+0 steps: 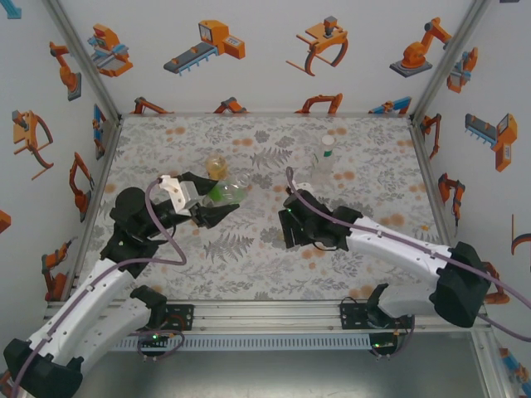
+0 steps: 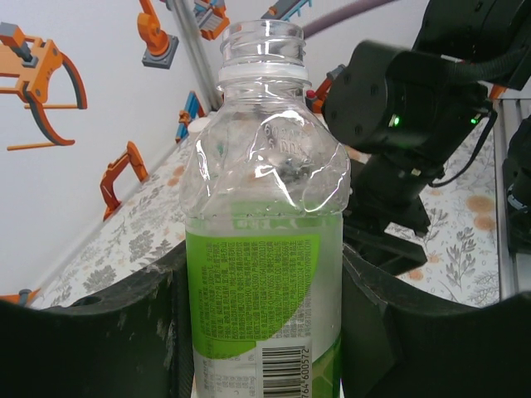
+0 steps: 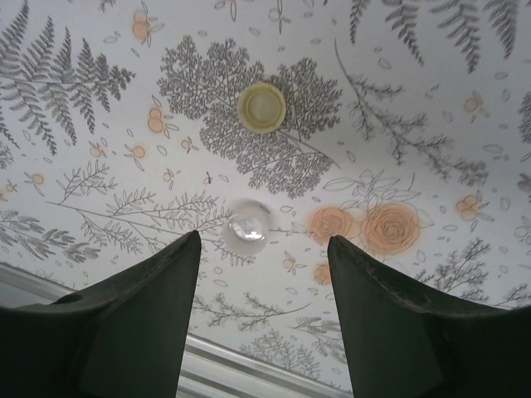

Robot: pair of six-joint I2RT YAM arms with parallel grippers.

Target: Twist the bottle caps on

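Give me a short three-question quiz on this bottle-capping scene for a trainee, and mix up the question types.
1. True or false: the green-label bottle gripped in the left hand already has a cap on.
2. Which cap lies between the right hand's fingers in its wrist view? A: the white cap. B: the yellow-green cap.
3. How many loose caps lie on the table in the right wrist view?

Key: 1 false, its threaded neck is bare; 2 A; 3 two.
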